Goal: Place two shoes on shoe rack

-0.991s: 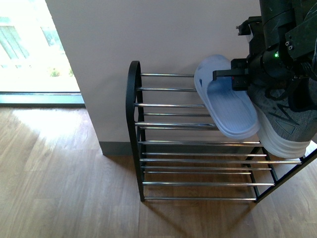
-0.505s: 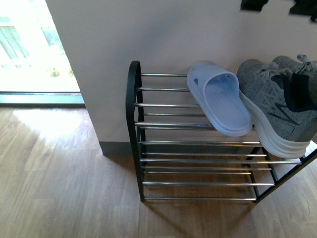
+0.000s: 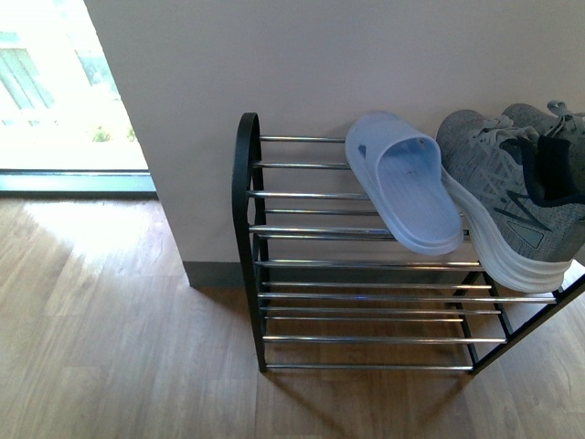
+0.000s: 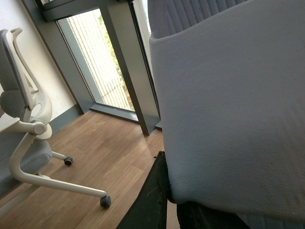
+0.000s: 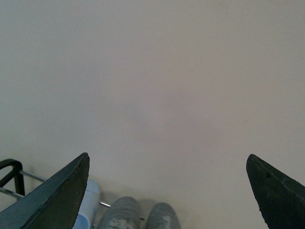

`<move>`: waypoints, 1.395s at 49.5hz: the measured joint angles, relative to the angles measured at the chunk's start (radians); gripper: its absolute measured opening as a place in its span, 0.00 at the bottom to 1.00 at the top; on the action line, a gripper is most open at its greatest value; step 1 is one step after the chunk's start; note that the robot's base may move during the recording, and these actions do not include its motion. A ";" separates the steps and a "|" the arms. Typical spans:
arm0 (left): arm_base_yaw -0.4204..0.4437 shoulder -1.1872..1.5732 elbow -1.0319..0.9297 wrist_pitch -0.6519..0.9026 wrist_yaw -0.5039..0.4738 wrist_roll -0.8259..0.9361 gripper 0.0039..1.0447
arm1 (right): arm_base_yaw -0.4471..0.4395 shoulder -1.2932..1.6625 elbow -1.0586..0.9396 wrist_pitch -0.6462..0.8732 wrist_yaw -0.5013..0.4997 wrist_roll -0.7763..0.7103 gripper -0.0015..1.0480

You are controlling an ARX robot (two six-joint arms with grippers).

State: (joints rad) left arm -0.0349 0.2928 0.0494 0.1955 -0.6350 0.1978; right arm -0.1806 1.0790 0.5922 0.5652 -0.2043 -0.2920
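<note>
The shoe rack (image 3: 249,192) stands against the wall, its black side frame on the left and chrome rods running right. A pale blue slipper (image 3: 407,187) lies sole-down on the top tier, touching a pair of grey sneakers (image 3: 512,192) to its right. Neither arm shows in the front view. In the left wrist view my left gripper (image 4: 174,200) is shut on a second pale slipper (image 4: 228,105), which fills most of the picture. My right gripper (image 5: 167,191) is open and empty, high above the sneakers' toes (image 5: 138,214) and facing the wall.
A white office chair (image 4: 24,129) on castors stands on the wood floor near a tall window (image 4: 102,62). A bright window (image 3: 55,82) lies left of the rack. The rack's lower tiers (image 3: 366,315) hold nothing.
A second ago my right arm was at the blue slipper on the rack. It has since risen out of the front view, leaving the slipper lying on the top tier, shifted slightly left.
</note>
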 joint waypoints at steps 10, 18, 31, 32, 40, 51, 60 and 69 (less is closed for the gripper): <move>0.000 0.000 0.000 0.000 0.000 0.000 0.02 | -0.168 -0.155 -0.140 0.020 -0.251 0.074 0.91; 0.000 0.000 0.000 0.000 -0.001 0.000 0.02 | -0.248 -0.185 -0.326 0.056 -0.279 0.172 0.84; 0.000 0.000 0.000 0.000 0.000 0.000 0.02 | -0.138 -0.326 -0.410 0.002 -0.099 0.265 0.51; 0.000 0.000 0.000 0.000 0.000 0.000 0.02 | -0.127 -0.339 -0.418 -0.003 -0.089 0.269 0.48; 0.000 0.000 0.000 0.000 0.000 0.000 0.02 | -0.060 -0.418 -0.467 -0.041 -0.025 0.278 0.25; 0.000 0.000 0.000 0.000 0.000 0.000 0.02 | 0.014 -0.525 -0.513 -0.100 0.045 0.280 0.02; 0.000 0.000 0.000 0.000 0.000 0.000 0.02 | 0.061 -0.608 -0.538 -0.155 0.091 0.281 0.02; 0.000 0.000 0.000 0.000 0.000 0.000 0.02 | 0.174 -0.688 -0.563 -0.206 0.195 0.282 0.02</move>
State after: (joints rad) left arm -0.0345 0.2928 0.0494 0.1955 -0.6346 0.1978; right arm -0.0063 0.3912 0.0288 0.3592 -0.0090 -0.0105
